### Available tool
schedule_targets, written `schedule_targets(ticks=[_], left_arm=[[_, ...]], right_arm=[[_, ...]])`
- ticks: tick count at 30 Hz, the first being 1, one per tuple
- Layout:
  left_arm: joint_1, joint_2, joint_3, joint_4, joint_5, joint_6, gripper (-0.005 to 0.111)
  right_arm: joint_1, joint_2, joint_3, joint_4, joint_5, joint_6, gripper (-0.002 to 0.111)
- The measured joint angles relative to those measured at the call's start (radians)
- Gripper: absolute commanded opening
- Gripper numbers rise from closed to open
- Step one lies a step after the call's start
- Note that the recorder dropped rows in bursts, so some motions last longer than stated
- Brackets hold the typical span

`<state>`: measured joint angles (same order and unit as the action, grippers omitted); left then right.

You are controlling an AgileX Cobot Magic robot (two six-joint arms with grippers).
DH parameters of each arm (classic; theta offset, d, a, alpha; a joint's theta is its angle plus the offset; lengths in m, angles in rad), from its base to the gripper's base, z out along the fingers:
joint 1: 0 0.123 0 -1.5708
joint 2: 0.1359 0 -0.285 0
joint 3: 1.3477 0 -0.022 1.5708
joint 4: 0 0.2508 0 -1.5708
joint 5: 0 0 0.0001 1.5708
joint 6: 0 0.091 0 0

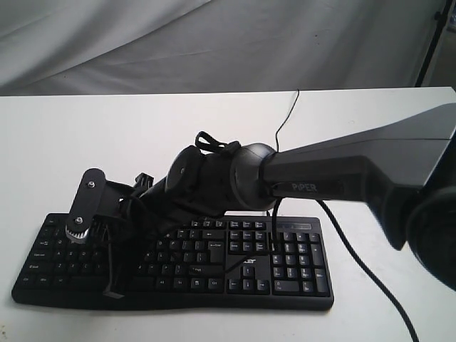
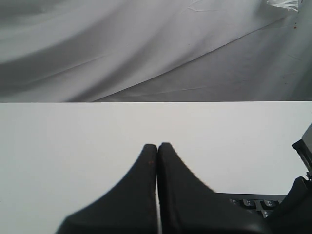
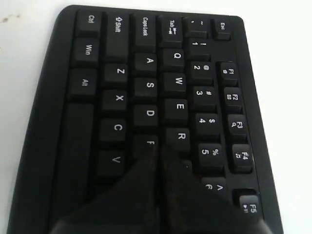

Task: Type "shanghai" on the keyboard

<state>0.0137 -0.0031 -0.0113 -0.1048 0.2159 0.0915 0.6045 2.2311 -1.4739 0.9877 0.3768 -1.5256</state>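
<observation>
The black keyboard (image 1: 214,271) lies along the table's front edge, and its thin cable (image 1: 288,114) runs toward the back. My right arm (image 1: 342,171) reaches across from the right and over the keyboard's left half. In the right wrist view the right gripper (image 3: 157,146) is shut on nothing. Its tips sit at the edge of the F key (image 3: 150,142) on the keyboard (image 3: 117,97); I cannot tell whether they press it. The left gripper (image 2: 157,145) is shut and empty over bare white table. A corner of the keyboard (image 2: 248,202) shows beside it.
The white table (image 1: 85,135) extends behind and to both sides of the keyboard. A thicker black cable (image 1: 360,267) trails past the keyboard's number-pad end. Grey cloth (image 1: 214,43) hangs at the back, with a dark stand leg (image 1: 429,43) at far right.
</observation>
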Motion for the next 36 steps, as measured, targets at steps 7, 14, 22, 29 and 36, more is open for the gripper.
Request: schedule_targets(ticks=[7,14,22,29,36], left_arm=[[0.0,0.0,0.0,0.0,0.0,0.0,0.001],[0.0,0.0,0.0,0.0,0.0,0.0,0.001],[0.0,0.0,0.0,0.0,0.0,0.0,0.001],[0.0,0.0,0.0,0.0,0.0,0.0,0.001],[0.0,0.0,0.0,0.0,0.0,0.0,0.001]], right_arm=[[0.0,0.0,0.0,0.0,0.0,0.0,0.0],[0.0,0.01,0.0,0.0,0.0,0.0,0.0],[0.0,0.01,0.0,0.0,0.0,0.0,0.0],[0.0,0.01,0.0,0.0,0.0,-0.004,0.0],[0.0,0.01,0.0,0.0,0.012,-0.004,0.0]])
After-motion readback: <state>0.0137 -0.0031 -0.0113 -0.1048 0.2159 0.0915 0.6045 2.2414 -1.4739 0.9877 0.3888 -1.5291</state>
